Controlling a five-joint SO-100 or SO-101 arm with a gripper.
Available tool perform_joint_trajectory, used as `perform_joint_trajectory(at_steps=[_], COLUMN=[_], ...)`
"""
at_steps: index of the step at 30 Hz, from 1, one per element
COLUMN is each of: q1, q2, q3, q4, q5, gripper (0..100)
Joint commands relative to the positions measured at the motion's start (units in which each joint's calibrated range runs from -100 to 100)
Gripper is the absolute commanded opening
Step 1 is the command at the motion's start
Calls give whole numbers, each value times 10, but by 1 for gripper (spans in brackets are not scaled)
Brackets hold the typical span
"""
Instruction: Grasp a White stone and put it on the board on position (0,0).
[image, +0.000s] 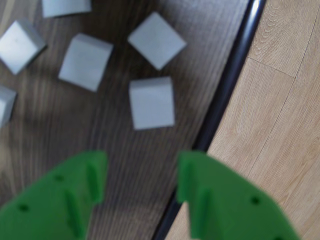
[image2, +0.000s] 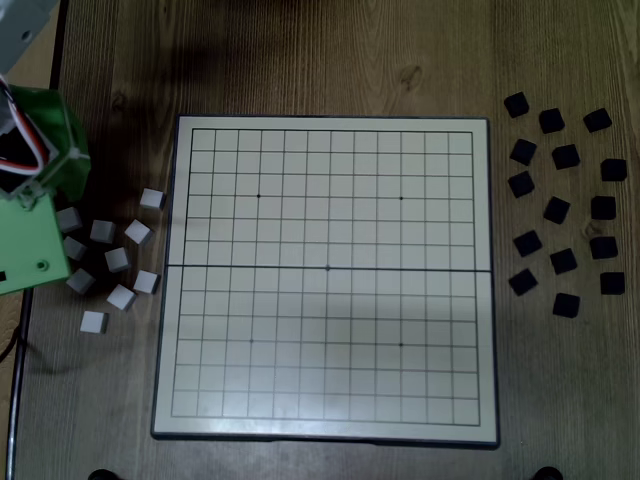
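The green plastic two-finger gripper (image: 141, 185) hung spread and empty above pale grey-white square stones (image: 151, 102); the gridded white board (image2: 326, 276) lay bare.

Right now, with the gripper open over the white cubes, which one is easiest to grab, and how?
Take the nearest white cube, the one just ahead of the gripper in the wrist view. It sits roughly square to the open jaws, so its two flat side faces suit the fingers. Come straight down from above; its neighbours stand apart, leaving room on both sides, I judge.
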Motion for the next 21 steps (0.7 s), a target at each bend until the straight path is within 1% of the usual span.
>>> perform_joint_trajectory(at_steps=[1, 21], q1=[-7, -16], q2=[-15, 24], q3=[-26, -76], q4=[-7, -22], q5=[-1, 1], gripper=[13, 14])
